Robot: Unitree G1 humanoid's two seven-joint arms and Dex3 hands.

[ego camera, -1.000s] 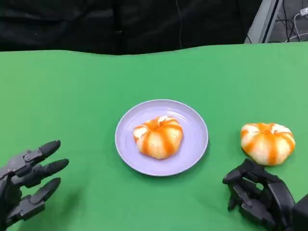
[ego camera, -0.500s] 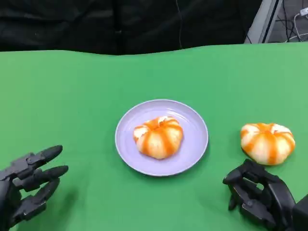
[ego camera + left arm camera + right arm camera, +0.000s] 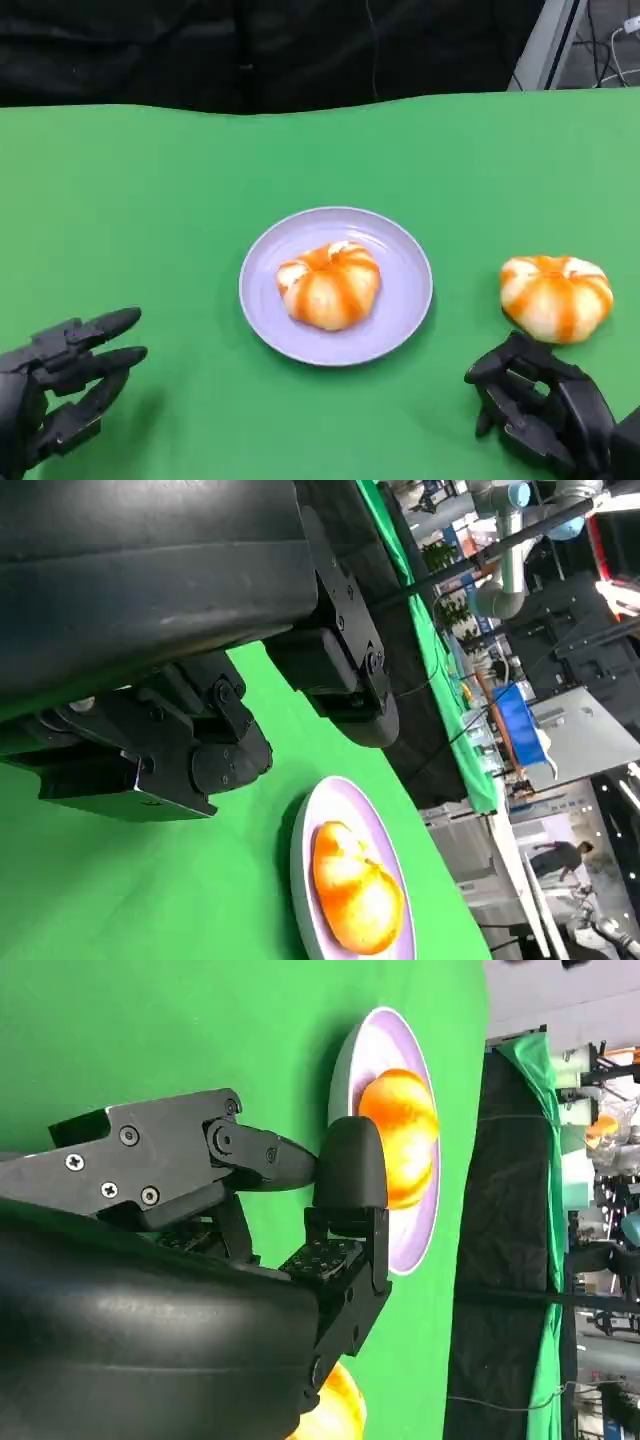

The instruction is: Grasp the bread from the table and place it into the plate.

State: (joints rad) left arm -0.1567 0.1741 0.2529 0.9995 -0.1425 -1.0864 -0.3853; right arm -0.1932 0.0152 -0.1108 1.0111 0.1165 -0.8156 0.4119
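Plate (image 3: 400, 320): one bread (image 3: 330, 285) placed. Second bread (image 3: 556, 296) on worktop (image 3: 150, 200), ungrasped. Right hand (image 3: 535, 405) curled, empty, just beside it; left hand (image 3: 60, 375) released.

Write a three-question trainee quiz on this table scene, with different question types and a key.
1. True or false: the purple plate already holds a bread roll.
2. Multiple choice: the second bread roll, on the green cloth, lies nearest to A) the left hand B) the right hand C) the table's far edge.
3. Fill in the missing word: the left hand's fingers are spread and hold ____.

Key: 1. True. 2. B; the roll lies just beyond that hand. 3. Nothing.
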